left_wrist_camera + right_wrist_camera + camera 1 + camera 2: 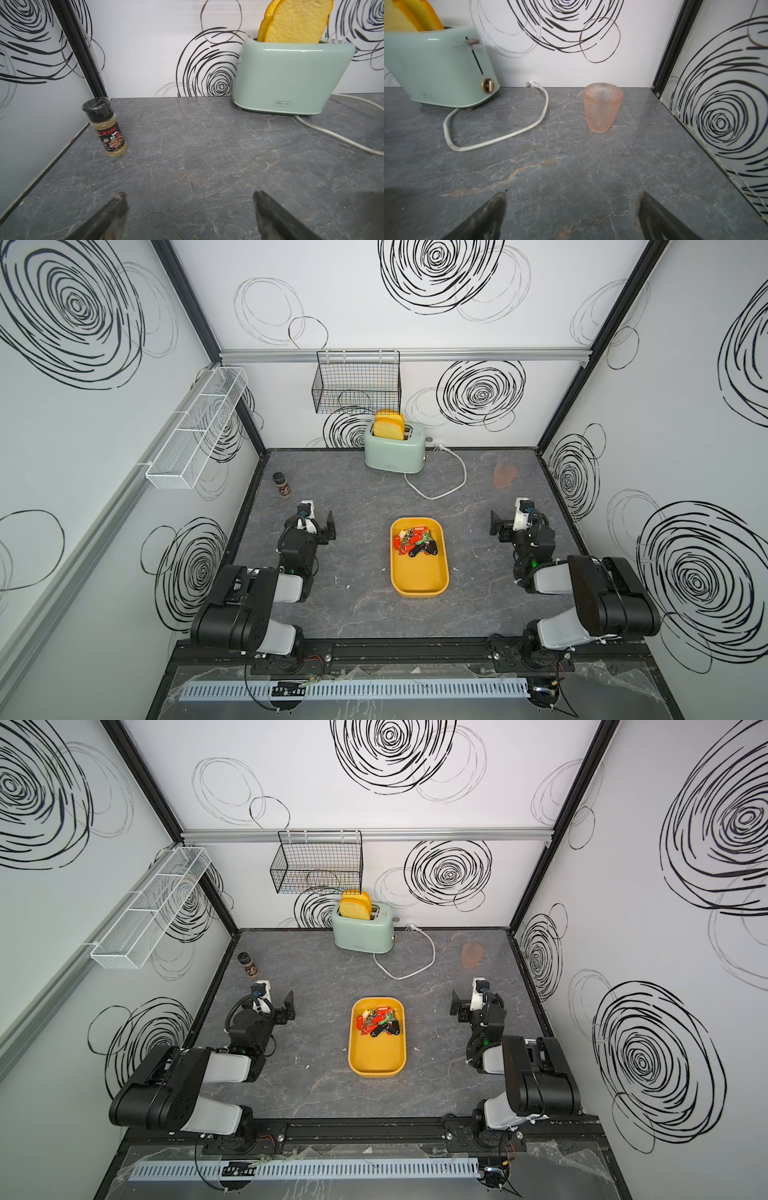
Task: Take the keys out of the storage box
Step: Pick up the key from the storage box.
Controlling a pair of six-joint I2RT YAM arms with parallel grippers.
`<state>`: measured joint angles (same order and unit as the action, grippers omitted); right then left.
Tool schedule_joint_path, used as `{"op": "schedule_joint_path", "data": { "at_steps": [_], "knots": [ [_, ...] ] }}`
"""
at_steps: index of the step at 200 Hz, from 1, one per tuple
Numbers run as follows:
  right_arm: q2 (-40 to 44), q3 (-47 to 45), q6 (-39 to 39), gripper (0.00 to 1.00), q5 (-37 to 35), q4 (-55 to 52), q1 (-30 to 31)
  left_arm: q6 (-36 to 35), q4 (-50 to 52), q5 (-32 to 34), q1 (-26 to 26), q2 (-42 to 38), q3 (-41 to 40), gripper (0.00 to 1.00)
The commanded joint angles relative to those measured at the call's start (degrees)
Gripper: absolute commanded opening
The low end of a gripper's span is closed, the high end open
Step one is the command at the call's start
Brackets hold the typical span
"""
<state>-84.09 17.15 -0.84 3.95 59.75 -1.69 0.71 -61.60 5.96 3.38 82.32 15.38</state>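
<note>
The left claw (190, 207) and right claw (573, 207) hang released and empty, well apart on either side of the storage box (417, 578) on the counter (357, 614), probably so either can reach the keys (417, 542) heaped at its toaster (395, 454) end.

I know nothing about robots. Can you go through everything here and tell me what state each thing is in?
storage box: flat on the table, uncovered.
keys: heaped at its far end, none out.
left gripper: open, empty.
right gripper: open, empty.
toaster: bread slices sticking up.
cord: looped on the table.
spice jar: upright, capped.
cup: upright, empty.
wire basket: hanging, empty.
</note>
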Motion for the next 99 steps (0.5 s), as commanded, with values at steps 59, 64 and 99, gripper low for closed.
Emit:
{"op": "schedule_joint_path", "data": {
  "at_steps": [59, 64, 99],
  "knots": [
    [9.39, 16.09, -12.64, 0.99, -4.57, -30.44, 2.46, 10.09, 31.7, 6.11, 0.78, -9.39, 18.23, 0.98],
    [10.46, 16.76, -14.59, 0.99, -4.37, -31.66, 2.37, 12.77, 33.85, 5.96, 0.48, -9.82, 19.34, 0.98],
    [14.89, 18.8, -41.74, 0.99, 4.08, -40.11, -2.02, 33.82, 41.35, -9.37, -6.51, -11.23, 22.46, 0.98]
  ]
}}
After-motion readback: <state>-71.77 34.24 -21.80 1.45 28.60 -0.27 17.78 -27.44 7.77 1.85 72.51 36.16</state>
